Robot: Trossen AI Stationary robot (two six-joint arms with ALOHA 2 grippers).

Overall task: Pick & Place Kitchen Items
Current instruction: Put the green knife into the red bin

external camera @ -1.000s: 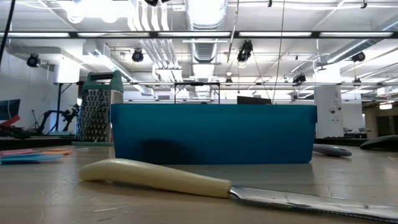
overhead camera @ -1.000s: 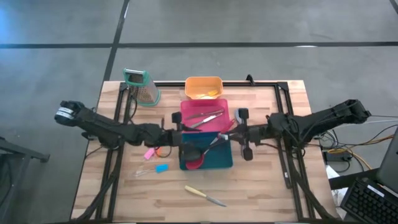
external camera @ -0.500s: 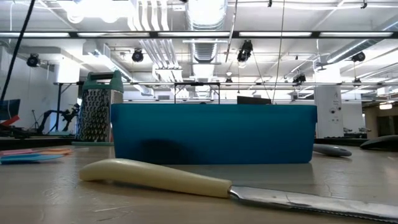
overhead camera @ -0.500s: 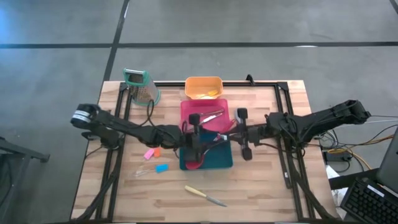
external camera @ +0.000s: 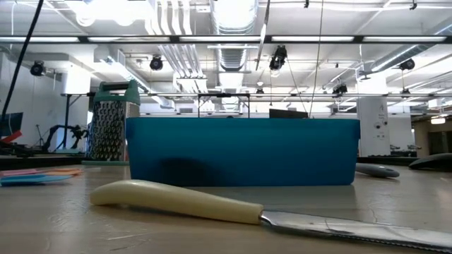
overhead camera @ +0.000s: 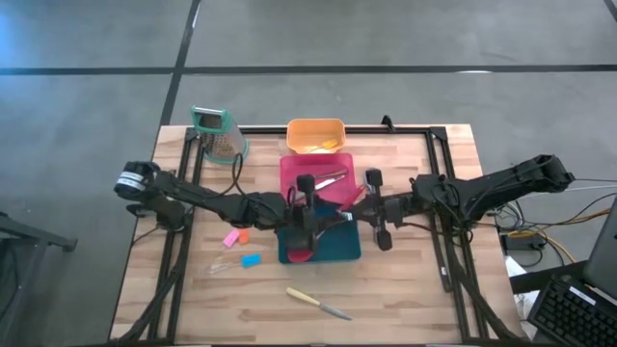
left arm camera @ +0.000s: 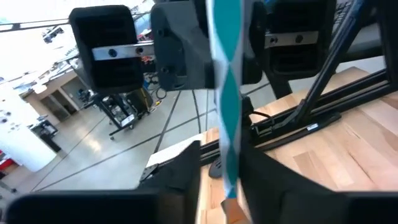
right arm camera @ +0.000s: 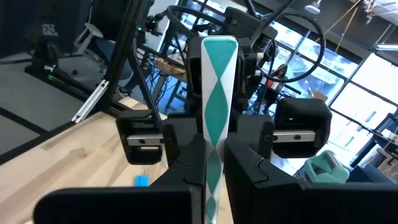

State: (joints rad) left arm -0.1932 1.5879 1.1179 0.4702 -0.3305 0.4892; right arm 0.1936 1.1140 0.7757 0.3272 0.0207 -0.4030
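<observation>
1. The wooden table (overhead camera: 405,280) carries three trays in a line through its middle: an orange tray (overhead camera: 315,130) at 12 o'clock, a pink tray (overhead camera: 304,166) below it and a teal tray (overhead camera: 339,249) at the centre, with a green-topped grater (overhead camera: 220,133) standing at 11 o'clock.
2. Both arms meet over the teal tray. The right gripper (right arm camera: 211,152), reaching in from 3 o'clock, is clenched on a teal-and-white patterned utensil (right arm camera: 217,93).
3. The left gripper (left arm camera: 225,168), reaching in from 9 o'clock, straddles the same utensil; whether it has clamped on it cannot be told.
4. The step in hand looks like a handover in mid-air, or a joint lowering, of this utensil above the teal tray, where a red spoon (overhead camera: 301,254) already lies.
5. The next move likely calls for one gripper to have a sure hold before the other lets go, and then a gentle drop into the tray.
6. A cream-handled knife (overhead camera: 313,302) waits at 6 o'clock.
7. A pink piece (overhead camera: 230,238) and a blue piece (overhead camera: 251,260) lie loose at 8 o'clock, not yet collected.
</observation>
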